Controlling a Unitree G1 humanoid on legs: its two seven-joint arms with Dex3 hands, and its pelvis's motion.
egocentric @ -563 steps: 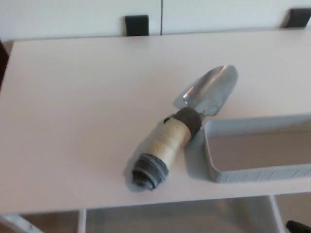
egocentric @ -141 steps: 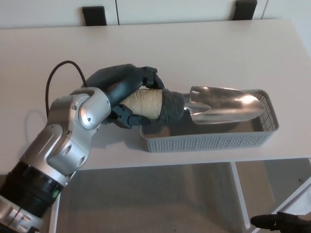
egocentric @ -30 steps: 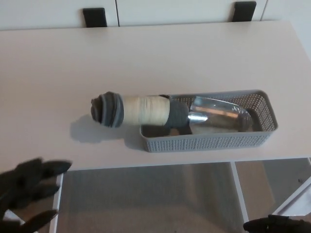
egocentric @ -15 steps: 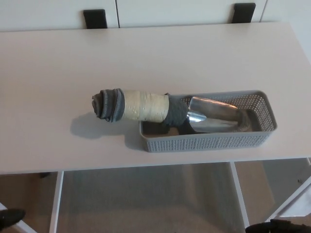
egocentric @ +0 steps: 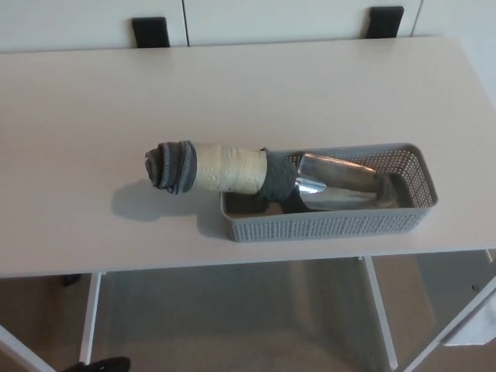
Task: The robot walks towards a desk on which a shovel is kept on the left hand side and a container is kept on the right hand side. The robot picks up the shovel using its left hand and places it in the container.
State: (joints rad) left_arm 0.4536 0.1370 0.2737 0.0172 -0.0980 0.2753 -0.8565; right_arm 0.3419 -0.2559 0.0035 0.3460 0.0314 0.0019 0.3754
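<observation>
The shovel (egocentric: 232, 170) lies across the left end of the grey mesh container (egocentric: 333, 225). Its shiny metal blade (egocentric: 337, 184) rests inside the container. Its thick handle, wrapped in beige tape with grey ends, sticks out over the container's left rim above the desk. Nothing holds the shovel. Only a bit of my left hand shows at the bottom left of the head view.
The pale desk (egocentric: 116, 101) fills most of the view, its front edge running just below the container. Two black brackets (egocentric: 150, 31) (egocentric: 385, 22) sit at the back edge against a white wall. Below the desk are white legs, beige floor and a small dark shape (egocentric: 101, 364).
My left hand, which held the shovel's handle earlier, has let go and dropped almost out of view at the lower left. The shovel stays in the container. The camera has shifted slightly.
</observation>
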